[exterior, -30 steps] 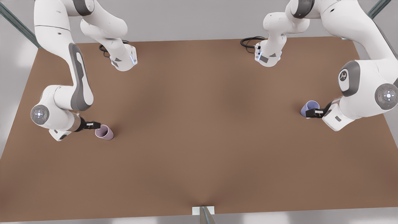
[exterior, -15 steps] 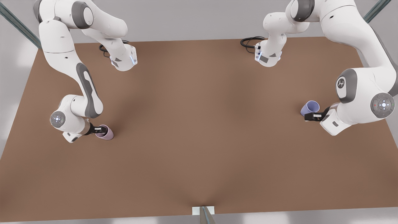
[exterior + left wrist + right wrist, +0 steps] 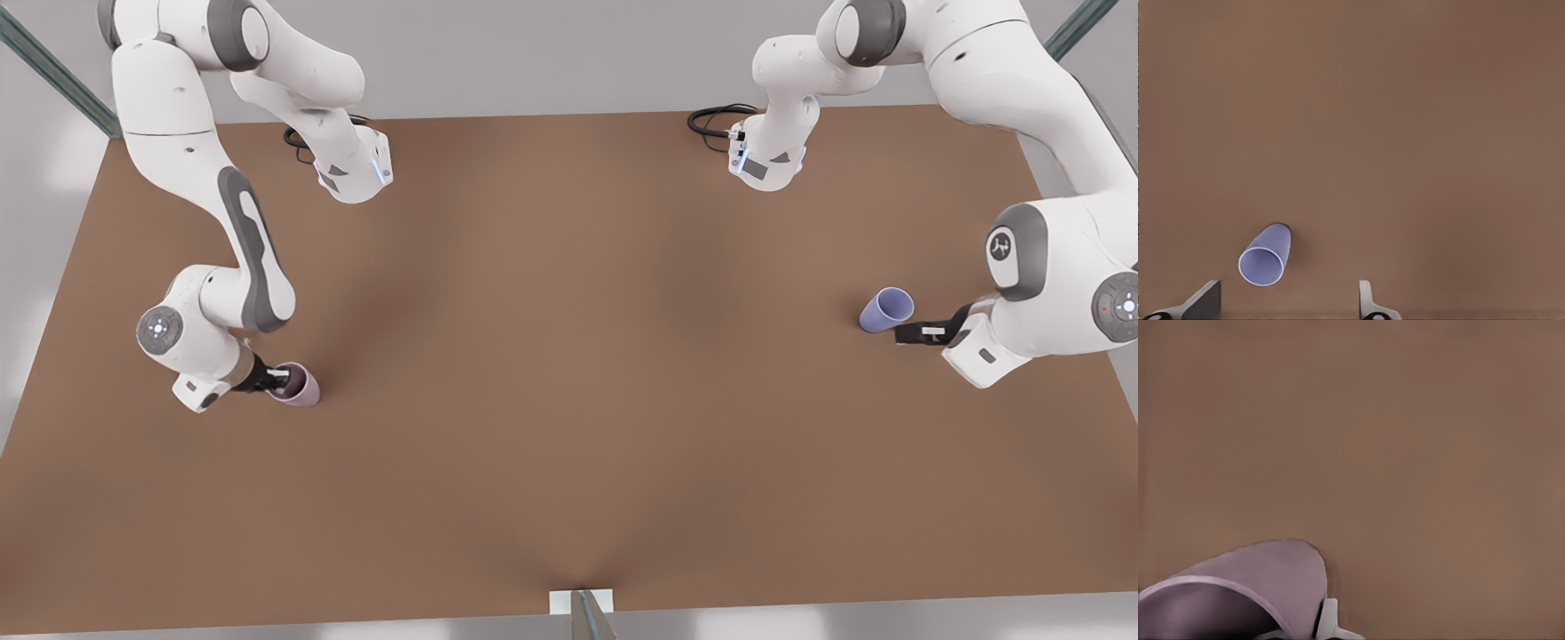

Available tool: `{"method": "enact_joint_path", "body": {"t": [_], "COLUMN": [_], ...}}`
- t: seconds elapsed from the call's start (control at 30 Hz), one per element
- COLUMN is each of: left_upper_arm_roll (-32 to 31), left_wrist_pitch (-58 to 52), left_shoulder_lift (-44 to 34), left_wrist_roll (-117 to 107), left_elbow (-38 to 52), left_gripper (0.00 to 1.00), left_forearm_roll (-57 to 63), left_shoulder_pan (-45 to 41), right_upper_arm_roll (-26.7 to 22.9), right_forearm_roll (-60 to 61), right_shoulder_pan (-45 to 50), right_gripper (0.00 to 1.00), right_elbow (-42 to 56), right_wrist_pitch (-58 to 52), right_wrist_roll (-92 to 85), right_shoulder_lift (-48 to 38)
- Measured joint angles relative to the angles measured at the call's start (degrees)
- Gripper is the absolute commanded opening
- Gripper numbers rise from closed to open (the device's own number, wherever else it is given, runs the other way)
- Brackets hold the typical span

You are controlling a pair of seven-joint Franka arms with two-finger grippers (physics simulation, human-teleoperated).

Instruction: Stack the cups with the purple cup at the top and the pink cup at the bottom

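The pink cup (image 3: 300,388) stands at the front view's left, and its wall (image 3: 1275,577) looms close in the right wrist view. My right gripper (image 3: 281,379) is shut on the pink cup's rim, with one finger (image 3: 1328,620) pressed against the outside of the wall and the other hidden inside. The purple cup (image 3: 886,310) stands upright at the front view's right, with its open mouth (image 3: 1261,265) facing the left wrist camera. My left gripper (image 3: 919,333) is open a short way from it, not touching, and the cup stands just ahead of the fingertips (image 3: 1205,300).
The brown table (image 3: 569,373) stretches wide between the two cups. Both arm bases (image 3: 356,173) stand at the far edge with black cables. A small white bracket (image 3: 581,602) sits at the near edge.
The right gripper slid onto the pink cup's rim and closed; the cup shifted slightly toward the front view's left. The left gripper drew back from the purple cup toward the front view's right.
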Motion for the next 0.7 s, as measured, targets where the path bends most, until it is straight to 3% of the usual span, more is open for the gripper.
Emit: {"method": "enact_joint_path", "body": {"t": [0.1,0.23,0.33,0.5,0.6,0.7], "left_upper_arm_roll": [2.0,6.7,9.9,15.5,17.2,17.8], "left_wrist_pitch": [1.3,6.8,14.2,30.4,38.2,43.8], "left_shoulder_lift": [-0.4,-2.1,-5.3,-7.0,-6.4,-5.6], "left_wrist_roll": [1.4,4.2,7.1,13.4,17.3,20.8], "left_elbow": [-4.2,-15.6,-27.2,-42.6,-47.1,-49.6], "left_gripper": [1.00,1.00,1.00,1.00,1.00,1.00], "left_forearm_roll": [-0.1,-0.3,-0.5,-0.6,-0.6,-0.7], "left_shoulder_pan": [0.0,-0.1,0.1,0.4,0.6,0.9], "right_upper_arm_roll": [1.7,3.1,3.1,2.0,-0.1,-1.6], "right_forearm_roll": [2.5,5.5,6.6,6.8,6.8,6.8], "right_shoulder_pan": [3.5,16.2,29.4,41.4,46.2,48.8], "right_gripper": [0.21,0.21,0.21,0.21,0.21,0.21], "right_elbow": [2.2,12.4,31.9,62.8,69.2,70.2], "right_wrist_pitch": [-2.8,-7.9,-11.8,-19.2,-22.2,-23.4], "right_wrist_roll": [0.5,4.8,11.2,24.2,31.4,37.8], "right_shoulder_lift": [-1.9,1.8,12.4,33.2,40.5,42.1]}}
